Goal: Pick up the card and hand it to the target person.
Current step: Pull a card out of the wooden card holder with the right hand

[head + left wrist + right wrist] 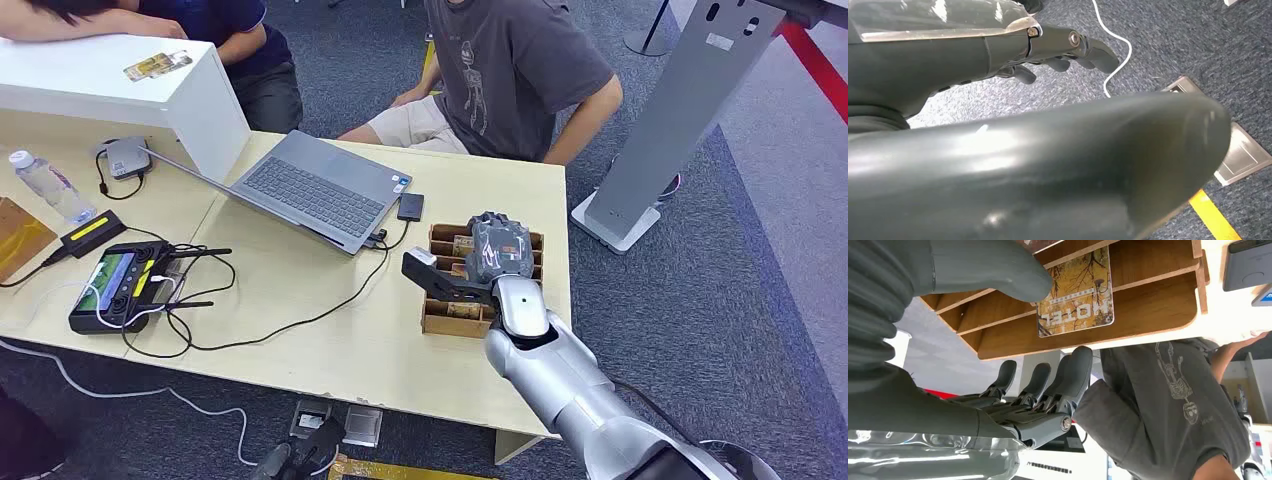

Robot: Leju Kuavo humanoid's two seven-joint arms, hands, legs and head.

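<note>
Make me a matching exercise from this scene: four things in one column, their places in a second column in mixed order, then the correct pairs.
Things:
1. hotel card
2. laptop
3. water bottle
4. right hand

Places:
A. far left of the table
B. over the wooden rack
C. standing in a rack slot
D. open, middle of the table

Pairs: 1-C, 2-D, 3-A, 4-B

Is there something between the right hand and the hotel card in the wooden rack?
Nothing visible. The right hand is open at the wooden rack; its thumb lies beside the hotel card, its fingers just outside the rack's edge.
</note>
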